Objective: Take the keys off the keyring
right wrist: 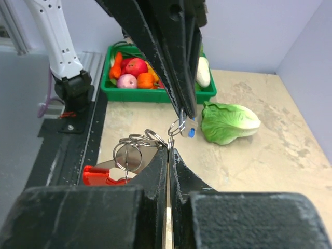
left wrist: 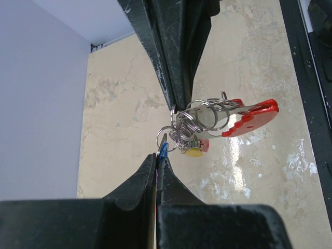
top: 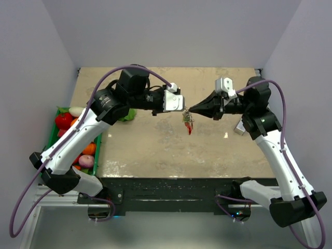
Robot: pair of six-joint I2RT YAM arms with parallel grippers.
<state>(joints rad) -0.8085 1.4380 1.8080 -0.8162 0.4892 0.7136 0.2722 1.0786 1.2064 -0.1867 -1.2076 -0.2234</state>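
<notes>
Above the middle of the table my two grippers meet tip to tip, with the keyring between them. My left gripper is shut on a small blue-headed key that hangs on a small ring. My right gripper is shut on the keyring, a cluster of silvery rings. A red oval fob sticks out sideways from it. More keys with yellow and red heads dangle under the rings. From above, the bunch hangs below both tips, off the table.
A green lettuce lies on the tabletop behind the left gripper. A green bin with fruit and vegetables stands on the table at its left edge. A small grey block sits by the right arm.
</notes>
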